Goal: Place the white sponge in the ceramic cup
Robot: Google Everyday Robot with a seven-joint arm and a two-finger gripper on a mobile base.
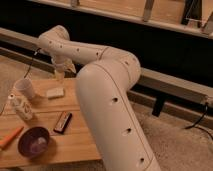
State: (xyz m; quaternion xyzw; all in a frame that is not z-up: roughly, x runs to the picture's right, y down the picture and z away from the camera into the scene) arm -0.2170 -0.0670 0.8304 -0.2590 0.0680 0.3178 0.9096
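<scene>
The hand (59, 76) hangs in the air over the far edge of the counter (67, 146). It points down. Its fingers are apart and it holds a clear glass. The hand is just behind the white sponge (55, 93) and well above it. It does not touch the sponge.

The white sponge lies flat on the counter, near the far edge. The ceramic cup (25, 88) stands upright to the left of the sponge, close by but not touching it. Nothing can be seen inside the cup from here.

A white bottle (21, 108) with dark marks stands nearer to us than the cup, on the left side of the counter. A black bar (63, 122) lies flat nearer than the sponge, about in the middle of the counter. A purple bowl (33, 142) sits at the near left. Just left of the bowl, a thin orange thing (10, 138) lies at the edge of the counter; I cannot tell what it is.

The big white arm (112, 105) rises from the near right, bends, and reaches far and left across the counter to the hand. It hides the right side of the counter.

Behind the counter there is a long grey ledge (172, 84) and a dark wall. On the right, a black cable (199, 121) lies on the floor (175, 145).
</scene>
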